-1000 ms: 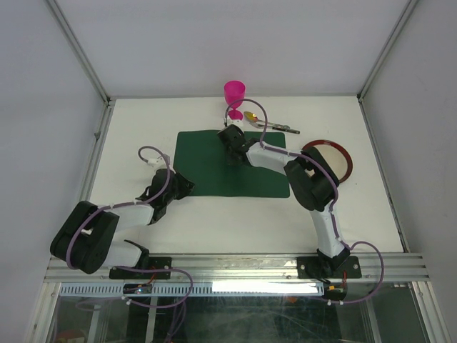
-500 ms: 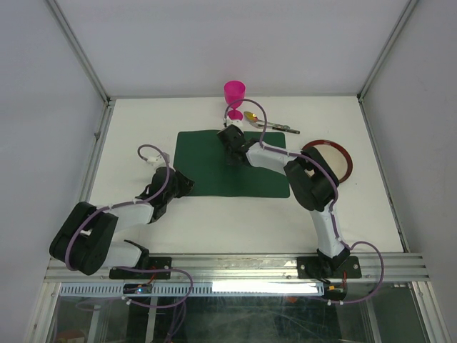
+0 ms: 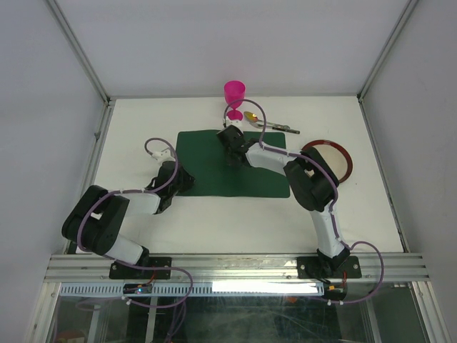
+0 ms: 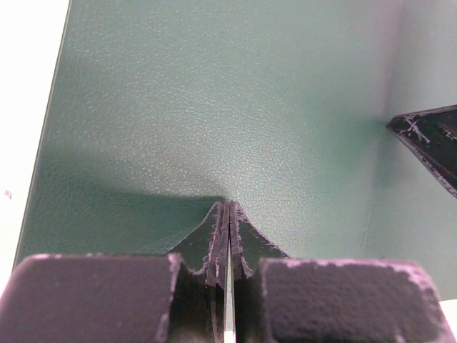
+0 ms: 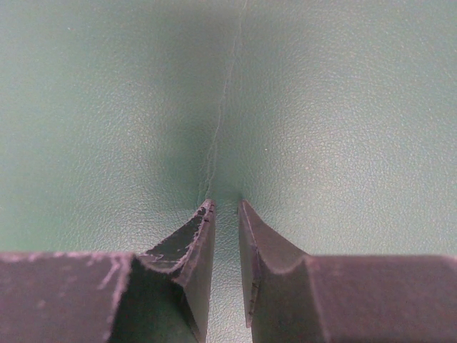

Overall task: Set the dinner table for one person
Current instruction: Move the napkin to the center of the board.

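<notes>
the top view looks steeply down from above and behind the arm bases onto the whole dinner table [image 3: 143, 121]; both wrist views sit very close above the green placemat [image 3: 207, 171], which all three share

Green placemat [image 4: 214, 107] looks like grained, matt leatherette.

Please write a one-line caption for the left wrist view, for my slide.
Left gripper shut, its tips low over the dark green placemat, with the right gripper's fingertip entering from the right.
</notes>
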